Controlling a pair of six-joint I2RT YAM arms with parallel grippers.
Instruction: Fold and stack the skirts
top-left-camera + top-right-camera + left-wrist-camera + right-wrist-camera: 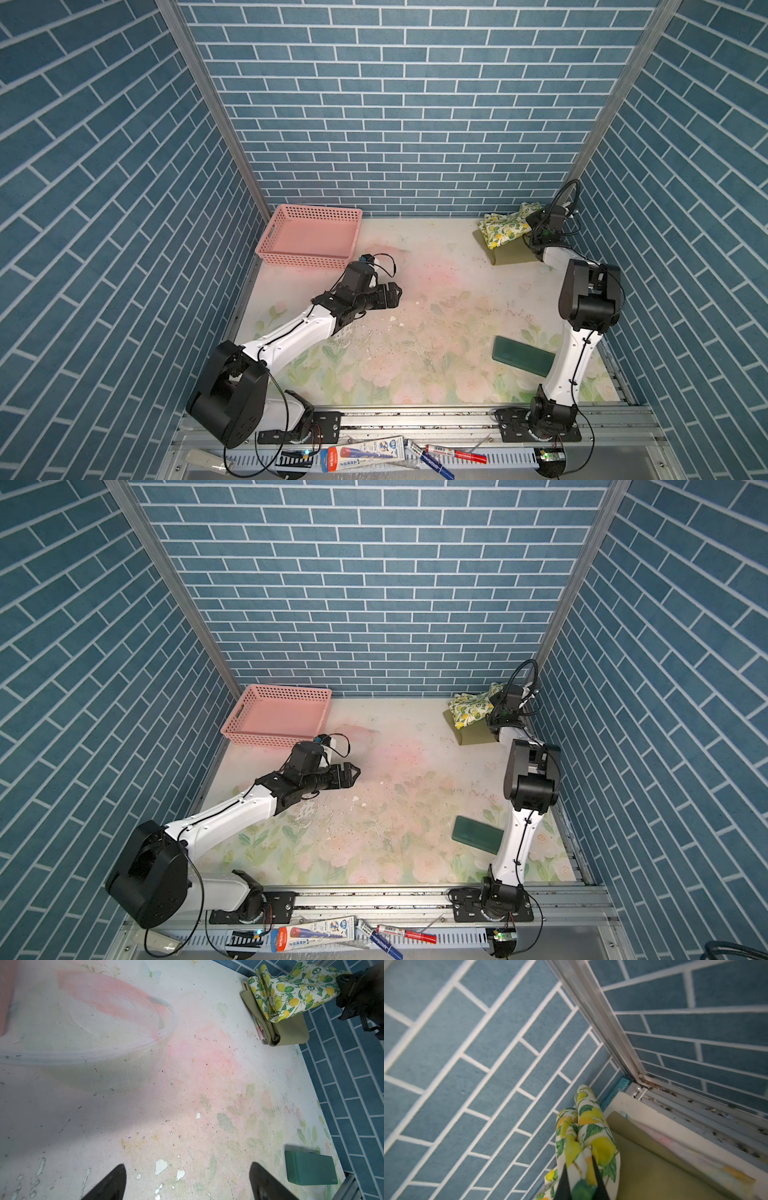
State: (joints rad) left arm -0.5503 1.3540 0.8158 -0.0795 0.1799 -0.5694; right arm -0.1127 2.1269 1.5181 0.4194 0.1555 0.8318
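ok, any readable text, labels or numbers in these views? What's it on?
None legible.
Print on the blue-and-red packet at the front rail: too blurred to read.
Labels on the red marker and blue marker beside it: too small.
Faint mark near one corner of the green block: unreadable.

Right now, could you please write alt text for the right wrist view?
The right gripper is shut on the lemon-print skirt, bunched above the folded olive skirt in a corner of blue brick-pattern walls. A pastel skirt peeks out beneath the olive one.
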